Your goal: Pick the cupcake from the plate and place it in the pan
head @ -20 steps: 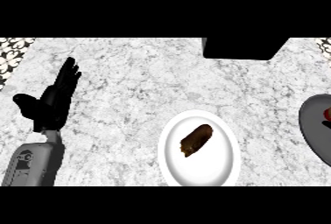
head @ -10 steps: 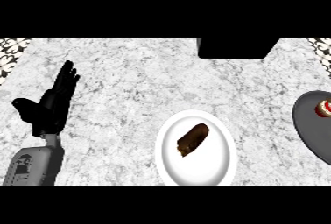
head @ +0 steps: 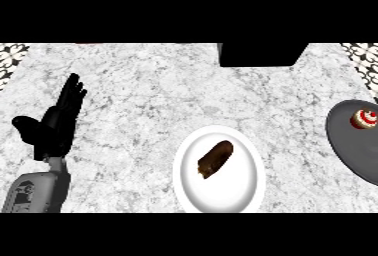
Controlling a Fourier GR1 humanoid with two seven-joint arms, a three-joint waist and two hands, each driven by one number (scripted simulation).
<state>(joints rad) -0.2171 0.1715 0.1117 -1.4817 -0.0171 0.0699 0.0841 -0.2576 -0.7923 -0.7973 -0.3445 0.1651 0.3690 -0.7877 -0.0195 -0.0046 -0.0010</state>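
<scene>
Left robot hand [head: 53, 125] open, cupcake [head: 215, 159] rightward

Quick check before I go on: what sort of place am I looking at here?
Most likely a kitchen counter: a marble-patterned worktop carrying a white plate with a brown pastry, and a dark pan at the right edge holding a small red-and-white cupcake. The left hand rests open at the left.

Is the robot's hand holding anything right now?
No. The left hand is open with straight fingers, holding nothing. The right hand is out of view.
</scene>
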